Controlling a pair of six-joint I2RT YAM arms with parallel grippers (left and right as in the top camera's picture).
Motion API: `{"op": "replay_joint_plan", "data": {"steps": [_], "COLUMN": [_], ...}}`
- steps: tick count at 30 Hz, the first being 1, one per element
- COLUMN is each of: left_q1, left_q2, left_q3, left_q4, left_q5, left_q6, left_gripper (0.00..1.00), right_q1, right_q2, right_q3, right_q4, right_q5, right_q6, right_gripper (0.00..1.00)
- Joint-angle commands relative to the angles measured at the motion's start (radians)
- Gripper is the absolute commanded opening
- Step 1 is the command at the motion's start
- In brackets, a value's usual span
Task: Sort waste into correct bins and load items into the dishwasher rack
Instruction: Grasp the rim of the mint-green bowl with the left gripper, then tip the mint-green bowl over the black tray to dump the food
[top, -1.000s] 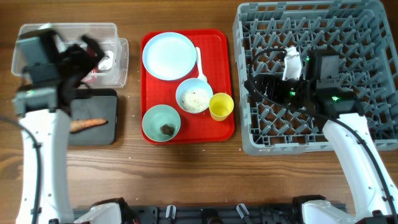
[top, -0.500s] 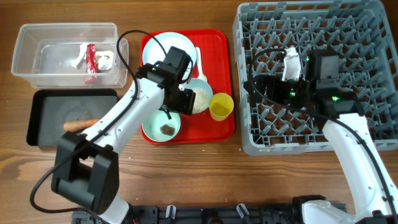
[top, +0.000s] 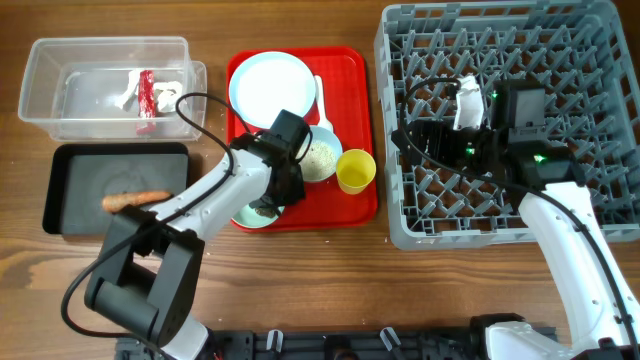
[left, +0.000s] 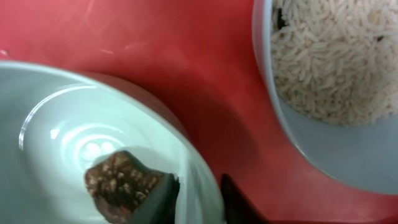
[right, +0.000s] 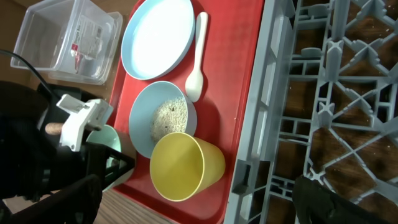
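1. Overhead view: the left arm stretches across to the red tray (top: 350, 70). The left gripper (top: 268, 203) is down at the front bowl (top: 243, 215), which sits in the tray's near left corner.
2. In the left wrist view the jaws stand narrow and pinch the rim of the front bowl. One finger (left: 155, 199) is inside the bowl and the other is outside, over the tray.
3. The small dark lump (left: 118, 183) lies on the bottom of this bowl, just beside the inner finger.
4. The rice bowl (top: 325, 155) sits just beside the front bowl and holds the white rice grains (left: 329, 56). The yellow cup (top: 355, 170) stands upright just to its right.
5. The pale blue plate (top: 272, 88) lies at the far end of the tray, with the white spoon (top: 321, 100) beside its right edge.
6. At the table's far left, the clear tub (top: 110, 42) holds the red wrapper (top: 147, 95) and the crumpled white paper (top: 168, 97).
7. The black tray (top: 80, 160) sits just in front of the tub, with the sausage piece (top: 135, 199) inside it.
8. The right gripper (top: 412, 145) hangs over the left part of the dishwasher rack (top: 560, 40). Its jaws are spread wide and grip nothing.
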Motion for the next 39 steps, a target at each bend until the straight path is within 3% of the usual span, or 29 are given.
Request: {"op": "replay_joint_plan", "data": {"steps": [1,5,11,17,19,22,24,27,32,36,39], "left_q1": [-0.016,-0.006,0.070,0.301,0.490,0.665,0.852,1.048,1.268,1.408,1.465], "left_q2": [0.002,-0.002,-0.002,-0.008,-0.008,-0.008,-0.007,-0.007,-0.005,-0.001,0.006], "left_q3": [-0.009,0.064,0.350,0.387,0.386,0.381,0.351,0.267,0.096,-0.002,-0.017], "left_q4": [0.000,-0.157,-0.465,-0.490,-0.479,-0.476,-0.459,-0.404,-0.243,-0.036,0.008], "left_q5": [-0.013,-0.009,-0.009,0.095,0.316,0.544,0.821,1.094,1.304,1.411,1.475], "left_q6": [-0.005,0.032,0.239,0.417,0.579,0.734,0.876,0.996,0.982,0.788,0.718], "left_gripper": [0.04,0.04,0.04,0.04,0.04,0.04,0.04,0.04,0.04,0.04,0.04], "right_q1": [0.003,0.003,0.003,0.003,0.003,0.003,0.003,0.003,0.003,0.003,0.003], "right_q2": [0.010,0.010,0.010,0.010,0.010,0.010,0.010,0.010,0.010,0.010,0.010], "right_q3": [0.002,0.002,0.002,0.002,0.002,0.002,0.002,0.002,0.002,0.002,0.002], "right_q4": [0.005,0.005,0.009,0.014,0.016,0.018,0.028,0.036,0.042,0.045,0.045], "right_q5": [-0.016,-0.016,-0.016,-0.016,-0.012,-0.012,-0.012,-0.013,-0.013,-0.013,-0.017], "right_q6": [0.006,0.006,0.006,0.003,0.004,0.004,0.005,0.004,0.006,0.008,0.008], "right_gripper": [1.00,1.00,1.00,1.00,1.00,1.00,1.00,1.00,1.00,1.00,1.00]}}
